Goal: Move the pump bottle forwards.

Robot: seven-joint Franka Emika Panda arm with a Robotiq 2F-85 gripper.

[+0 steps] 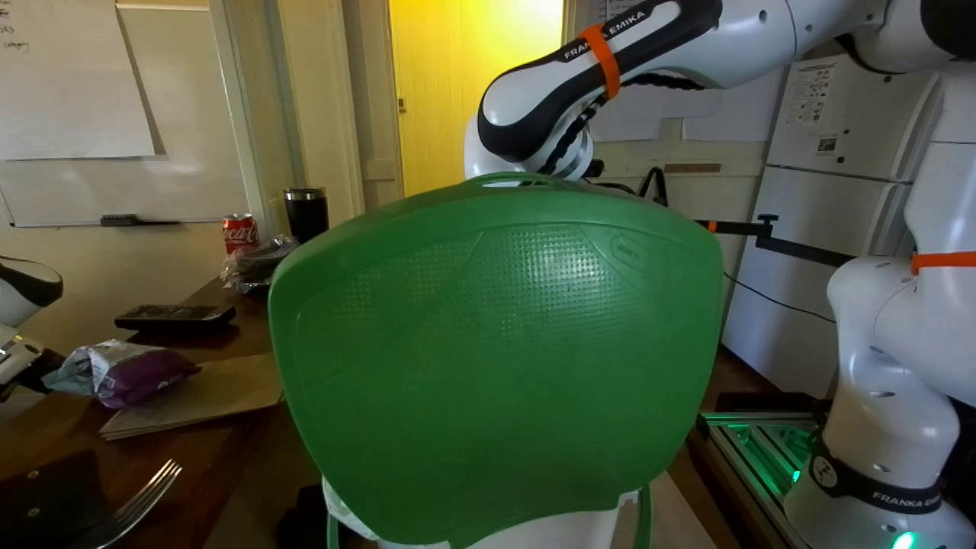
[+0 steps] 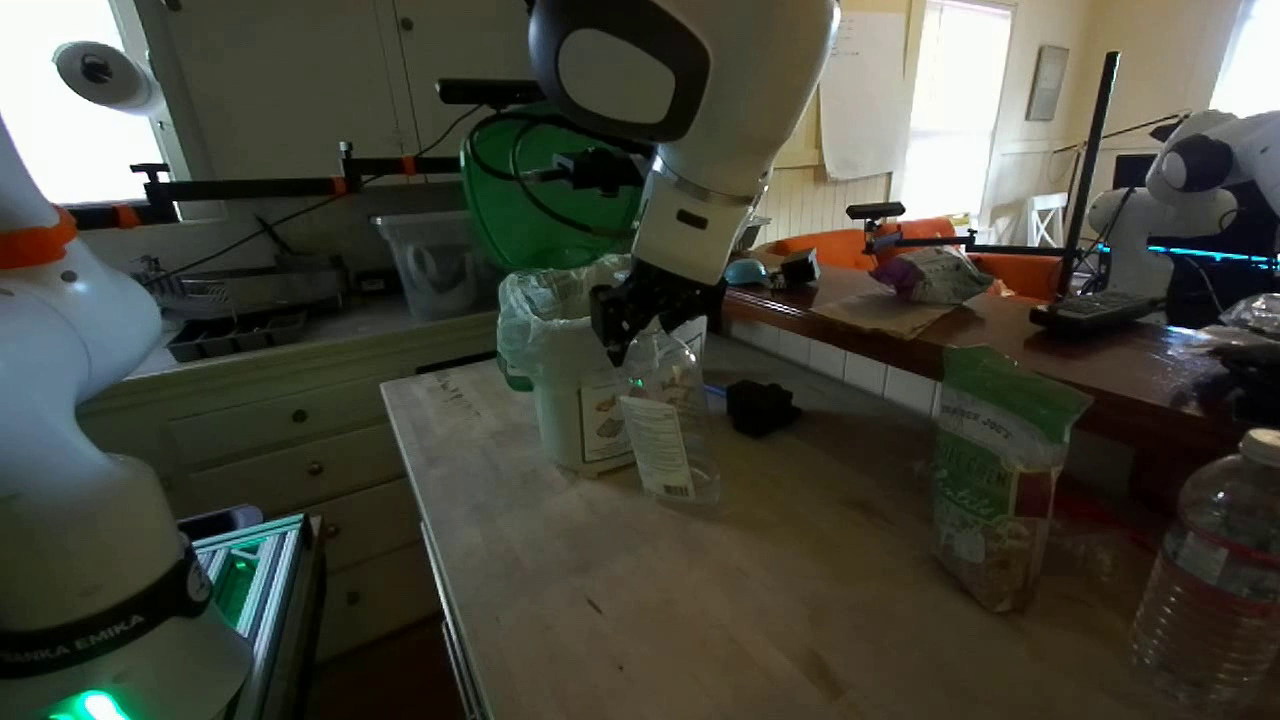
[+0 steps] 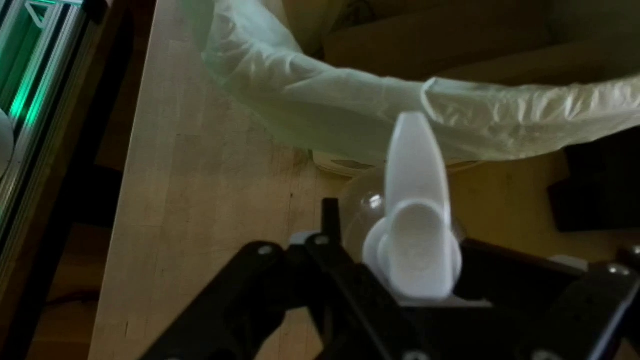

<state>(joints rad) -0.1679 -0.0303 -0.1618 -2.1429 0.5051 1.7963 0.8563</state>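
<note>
The pump bottle is clear plastic with a white label (image 2: 657,445). It stands on the wooden counter (image 2: 800,600), close in front of a lined bin. In the wrist view its white pump head (image 3: 419,240) points toward the bin. My gripper (image 2: 645,338) is at the bottle's top. In the wrist view the gripper's fingers (image 3: 395,242) are on both sides of the pump head. A gap shows between the left finger and the pump, and the right finger is close beside the collar. The green lid hides the bottle and gripper in an exterior view (image 1: 496,343).
The white bin (image 2: 560,400) has a plastic liner (image 3: 360,97) and a raised green lid (image 2: 500,200). A black object (image 2: 760,407) lies right of the bottle. A green popcorn bag (image 2: 1000,480) and a water bottle (image 2: 1210,580) stand further right. The counter's edge is at the left.
</note>
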